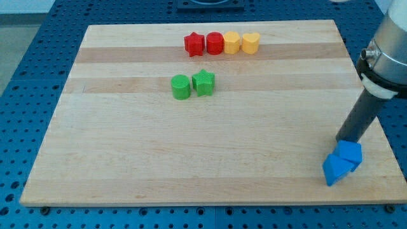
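My dark rod comes down at the view's right, and my tip (344,141) rests against the top edge of a blue cube-like block (349,152). A second blue block (334,169), more wedge-shaped, touches that one on its lower left, near the board's bottom right corner. Far off, towards the view's upper middle, a green cylinder (180,87) and a green star-shaped block (203,83) sit side by side. Along the top stands a row: red star-shaped block (194,44), red cylinder (215,43), yellow hexagon-like block (232,43), yellow heart-shaped block (250,43).
The blocks lie on a pale wooden board (191,146) set on a blue perforated table (25,83). The board's right edge and bottom edge run close to the two blue blocks. The arm's grey body (389,51) fills the upper right corner.
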